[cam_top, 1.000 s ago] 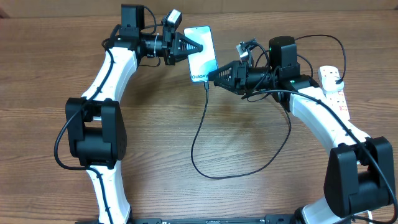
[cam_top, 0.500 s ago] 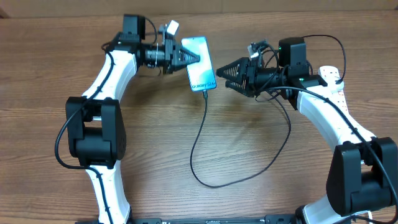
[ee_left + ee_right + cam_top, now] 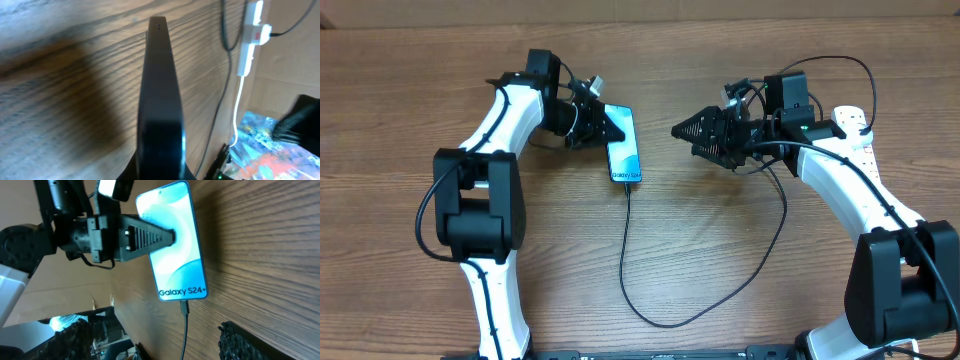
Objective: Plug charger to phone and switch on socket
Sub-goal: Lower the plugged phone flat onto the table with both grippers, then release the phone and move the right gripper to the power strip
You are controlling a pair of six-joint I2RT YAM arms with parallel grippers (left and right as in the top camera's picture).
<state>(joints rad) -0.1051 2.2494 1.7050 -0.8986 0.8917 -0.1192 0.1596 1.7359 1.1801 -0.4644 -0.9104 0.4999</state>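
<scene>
1. Left gripper (image 3: pixel 610 127): clamped on the phone (image 3: pixel 626 155), upper centre of the overhead frame.
2. Right gripper (image 3: pixel 678 130): jaws wide, empty, right of the phone.
3. Charger (image 3: pixel 623 250): tip seated in the phone's lower edge (looks home); I could unseat it by tugging.
4. Socket (image 3: pixel 850 125): upper right; reaching its switch, I risk snagging the charger's slack.

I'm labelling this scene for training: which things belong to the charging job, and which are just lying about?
Job: phone, held by the left gripper; charger, plugged into it; socket.
Lying about: colourful clutter at the edge of the left wrist view.
</scene>
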